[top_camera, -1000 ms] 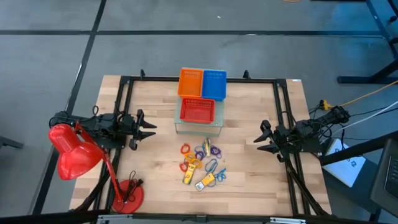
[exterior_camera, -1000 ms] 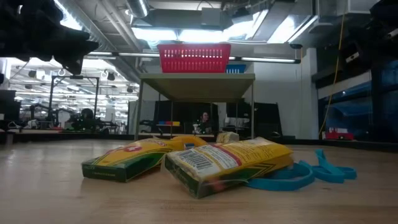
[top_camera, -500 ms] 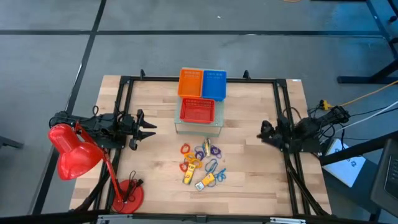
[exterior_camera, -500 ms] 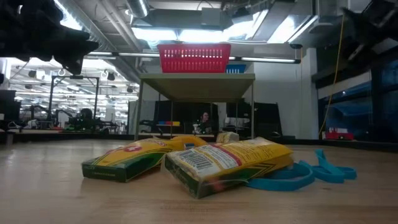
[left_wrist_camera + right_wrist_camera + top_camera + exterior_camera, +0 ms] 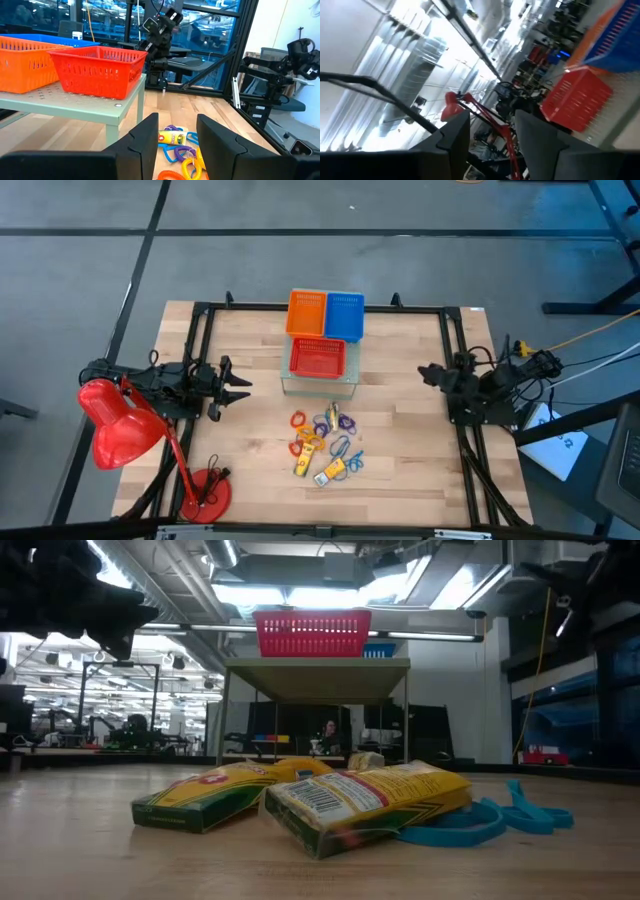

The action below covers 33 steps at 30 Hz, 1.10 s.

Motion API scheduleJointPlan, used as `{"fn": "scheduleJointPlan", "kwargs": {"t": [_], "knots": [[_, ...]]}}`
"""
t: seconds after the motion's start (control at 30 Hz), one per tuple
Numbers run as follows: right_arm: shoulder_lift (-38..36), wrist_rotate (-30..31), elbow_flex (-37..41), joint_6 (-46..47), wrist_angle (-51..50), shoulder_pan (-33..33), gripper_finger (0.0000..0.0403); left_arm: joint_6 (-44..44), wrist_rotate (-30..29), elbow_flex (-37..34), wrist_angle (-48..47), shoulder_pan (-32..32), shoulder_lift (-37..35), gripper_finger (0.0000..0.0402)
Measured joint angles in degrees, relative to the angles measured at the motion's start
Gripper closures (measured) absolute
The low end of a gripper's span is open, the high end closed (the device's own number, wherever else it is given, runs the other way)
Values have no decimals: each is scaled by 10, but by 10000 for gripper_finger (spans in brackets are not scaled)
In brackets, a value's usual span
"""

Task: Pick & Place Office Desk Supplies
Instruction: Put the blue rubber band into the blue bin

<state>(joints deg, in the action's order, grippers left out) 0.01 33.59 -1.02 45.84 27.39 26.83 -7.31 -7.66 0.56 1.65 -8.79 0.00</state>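
High view: red basket (image 5: 317, 357), contents indiscernible.

Even overhead light falls on the wooden table (image 5: 400, 440), while ceiling lamps glare and the right wrist view smears.

Loops (image 5: 338, 423): too small from above for individual count. Blue loop (image 5: 480, 820): partly hidden behind yellow box (image 5: 365, 802). Red lamp (image 5: 451, 106): blurred, its base cut off.
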Motion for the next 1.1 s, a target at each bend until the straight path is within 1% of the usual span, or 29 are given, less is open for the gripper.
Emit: {"fn": "scheduleJointPlan", "kwargs": {"t": [0.07,0.2,0.27,0.33,0.4,0.47,0.5,0.63,0.67,0.7,0.77,0.8,0.83,0.9,0.97,1.03,1.1], "knots": [[5,-11,0,-23,34,0,243,0,0,0,0,0,0,270],[45,-60,0,-118,141,0,243,0,0,0,0,0,0,270],[80,-67,0,-164,221,0,243,5,-1,0,1,0,0,270],[123,-89,0,-210,305,0,243,50,-11,0,9,0,0,270],[171,-115,-11,-245,372,0,243,38,-19,0,56,0,0,270],[224,-147,-42,-284,403,0,243,4,-20,4,100,0,0,270],[252,-162,-65,-307,408,0,243,-1,-20,5,107,0,0,270],[364,-210,-182,-377,410,0,243,56,-72,8,155,1,2,270],[391,-224,-215,-382,406,0,243,54,-82,8,181,1,3,270],[415,-236,-247,-381,396,1,243,30,-92,8,218,1,5,270],[452,-237,-309,-358,333,7,243,-59,-125,9,316,1,7,270],[467,-224,-341,-335,278,11,243,-107,-142,10,364,1,8,270],[478,-206,-373,-304,207,14,243,-150,-157,10,404,1,8,270],[495,-166,-438,-215,37,18,243,-215,-191,10,451,1,8,270],[520,-138,-502,-99,-128,21,243,-245,-213,10,473,1,6,270],[551,-137,-559,24,-290,24,243,-247,-203,10,474,1,8,270],[590,-168,-602,124,-410,31,243,-254,-165,10,458,-1,8,270]]}}
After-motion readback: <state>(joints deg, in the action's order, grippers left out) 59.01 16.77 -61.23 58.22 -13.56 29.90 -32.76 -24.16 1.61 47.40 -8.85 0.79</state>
